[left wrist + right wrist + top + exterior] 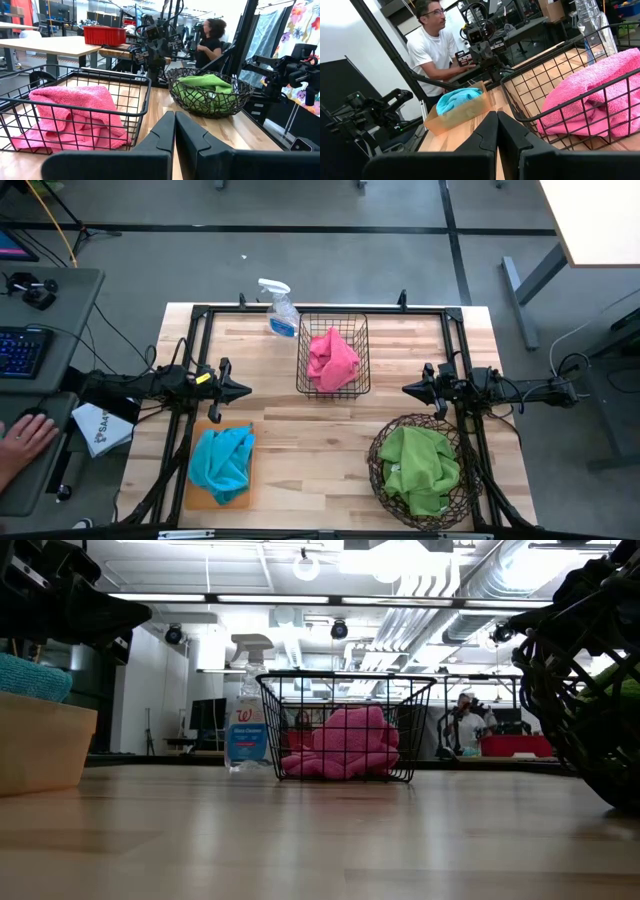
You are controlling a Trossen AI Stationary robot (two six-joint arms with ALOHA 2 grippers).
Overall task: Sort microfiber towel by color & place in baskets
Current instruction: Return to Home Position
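We see the orange tray [192,494] on the counter [300,445], nearer than the wire basket [301,356] and to its left, with the blue towel [222,463] piled in it. The twig basket [374,468] sits nearer and to the wire basket's right, green towel [420,465] inside. The left hand [245,391] hovers left of the wire basket's near edge and the right hand [407,389] right of it. Both have fingers closed together, holding nothing. The pink towel [332,360] lies in the wire basket. A spray bottle [281,310] stands just beyond its far-left corner.
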